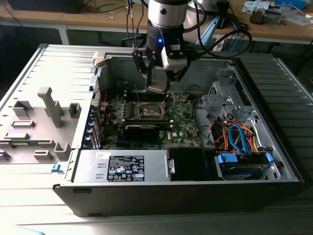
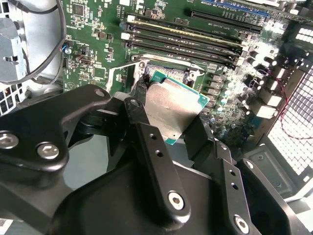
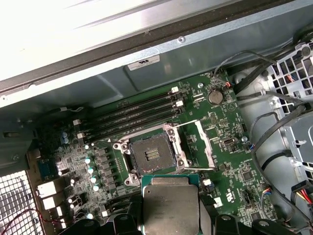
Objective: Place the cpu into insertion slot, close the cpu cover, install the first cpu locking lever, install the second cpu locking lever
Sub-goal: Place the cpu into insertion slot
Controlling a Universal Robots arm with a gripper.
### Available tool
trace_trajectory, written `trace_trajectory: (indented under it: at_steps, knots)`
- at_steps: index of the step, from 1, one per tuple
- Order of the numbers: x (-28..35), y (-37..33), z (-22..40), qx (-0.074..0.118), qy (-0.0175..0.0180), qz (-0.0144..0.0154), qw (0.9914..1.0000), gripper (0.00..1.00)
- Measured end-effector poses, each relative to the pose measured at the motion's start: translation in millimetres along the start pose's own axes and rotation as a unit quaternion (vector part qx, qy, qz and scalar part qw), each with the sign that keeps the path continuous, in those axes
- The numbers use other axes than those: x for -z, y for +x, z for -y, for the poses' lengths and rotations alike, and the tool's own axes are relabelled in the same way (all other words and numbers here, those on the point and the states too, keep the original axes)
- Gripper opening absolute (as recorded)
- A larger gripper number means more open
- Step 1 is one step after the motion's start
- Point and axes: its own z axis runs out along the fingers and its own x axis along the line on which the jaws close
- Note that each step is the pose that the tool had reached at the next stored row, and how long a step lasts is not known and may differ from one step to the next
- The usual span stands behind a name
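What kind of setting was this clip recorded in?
Probably a robotics or electronics lab: an open computer case, a cluttered workbench behind it, and a robot arm's end effector holding a cpu over the board.

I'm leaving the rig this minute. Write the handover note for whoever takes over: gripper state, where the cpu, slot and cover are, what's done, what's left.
The gripper is part open around the cpu and holds it by its edges above the green board.
The insertion slot is empty, with its dark centre exposed.
The cpu cover is swung open beside the slot.
Done: the cpu is picked up and brought over the board.
Left: all four steps. The cpu is not seated, the cover is not closed, and neither lever step has been reached.
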Motion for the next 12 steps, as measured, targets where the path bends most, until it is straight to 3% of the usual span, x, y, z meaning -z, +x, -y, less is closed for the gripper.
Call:
trace_trajectory:
  at_steps: [12]
  knots:
    - [-0.7,0.0,0.0,-0.014,-0.0003,0.0002,0.99990,0.55]
